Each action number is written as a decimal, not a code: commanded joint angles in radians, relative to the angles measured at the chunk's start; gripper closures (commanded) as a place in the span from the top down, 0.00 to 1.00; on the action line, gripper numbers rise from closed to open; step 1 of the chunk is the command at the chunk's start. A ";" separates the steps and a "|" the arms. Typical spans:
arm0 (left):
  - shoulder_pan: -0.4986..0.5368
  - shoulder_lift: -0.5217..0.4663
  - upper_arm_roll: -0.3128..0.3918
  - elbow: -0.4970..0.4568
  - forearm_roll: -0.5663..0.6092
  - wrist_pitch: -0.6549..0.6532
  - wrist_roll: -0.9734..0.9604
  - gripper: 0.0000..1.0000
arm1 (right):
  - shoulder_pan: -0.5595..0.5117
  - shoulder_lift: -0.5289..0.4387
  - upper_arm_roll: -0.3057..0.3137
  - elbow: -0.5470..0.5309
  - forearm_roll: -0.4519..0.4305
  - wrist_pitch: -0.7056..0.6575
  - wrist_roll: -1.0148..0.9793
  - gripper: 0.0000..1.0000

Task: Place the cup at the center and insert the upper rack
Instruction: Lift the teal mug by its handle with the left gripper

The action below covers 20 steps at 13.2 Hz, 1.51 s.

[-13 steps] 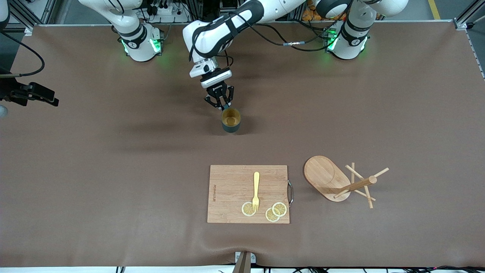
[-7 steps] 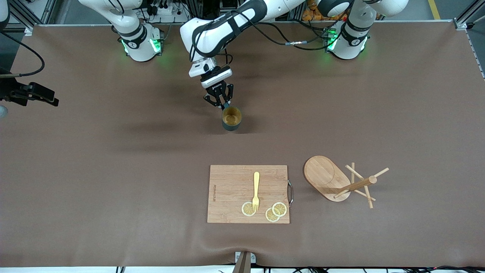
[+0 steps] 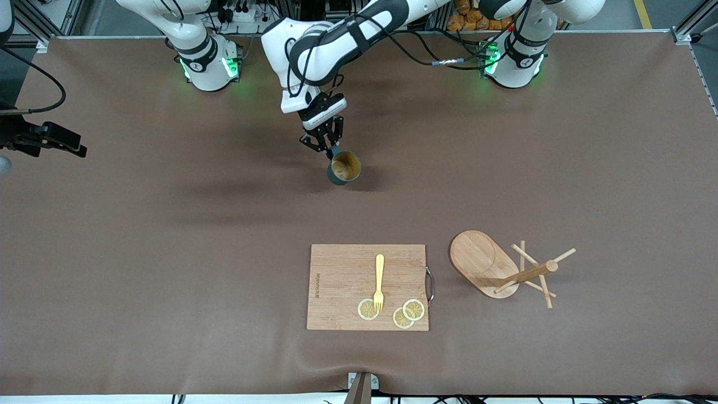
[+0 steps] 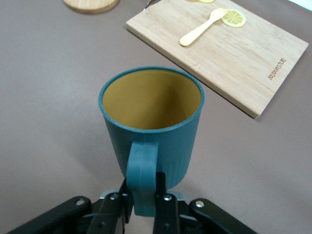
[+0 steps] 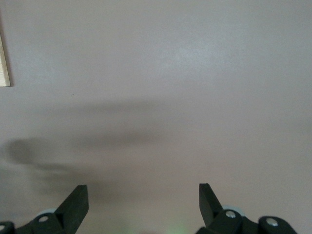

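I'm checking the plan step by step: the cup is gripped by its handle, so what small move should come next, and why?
Probably keep it raised and tilt it further: the left gripper is shut on the handle of the cup, which tilts above the bare middle of the table, so turning it in the air for the rack seems right.

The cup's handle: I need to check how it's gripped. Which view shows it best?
The left wrist view: the handle fills the foreground, pinched between the left gripper's jaws. The front view shows the cup small, its handle hidden by the gripper. The right wrist view shows mostly bare table.
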 commanded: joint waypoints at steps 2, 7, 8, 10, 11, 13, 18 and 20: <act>0.076 -0.088 -0.004 -0.031 -0.114 0.110 -0.016 0.00 | -0.025 -0.009 0.018 -0.005 -0.001 0.001 -0.001 1.00; 0.190 -0.157 -0.021 -0.040 -0.303 0.190 -0.007 0.00 | -0.025 -0.009 0.018 -0.003 0.001 0.008 0.000 1.00; 0.205 -0.169 -0.033 -0.051 -0.306 0.197 -0.005 0.00 | -0.024 -0.009 0.020 -0.003 0.001 0.008 0.000 1.00; 0.313 -0.186 -0.122 -0.079 -0.327 0.244 -0.004 0.00 | -0.024 -0.009 0.018 0.000 0.001 0.008 0.000 1.00; 0.390 -0.189 -0.189 -0.102 -0.330 0.271 -0.005 0.00 | -0.022 -0.009 0.018 0.000 0.001 0.008 0.000 1.00; 0.556 -0.191 -0.333 -0.143 -0.330 0.315 -0.005 0.00 | -0.019 -0.009 0.018 0.003 0.001 0.007 0.000 1.00; 0.714 -0.182 -0.445 -0.180 -0.330 0.359 0.010 0.00 | -0.007 0.001 0.018 0.037 0.001 -0.002 -0.001 1.00; 0.743 -0.179 -0.452 -0.180 -0.333 0.381 0.010 0.00 | -0.001 0.001 0.018 0.038 0.001 -0.002 0.000 1.00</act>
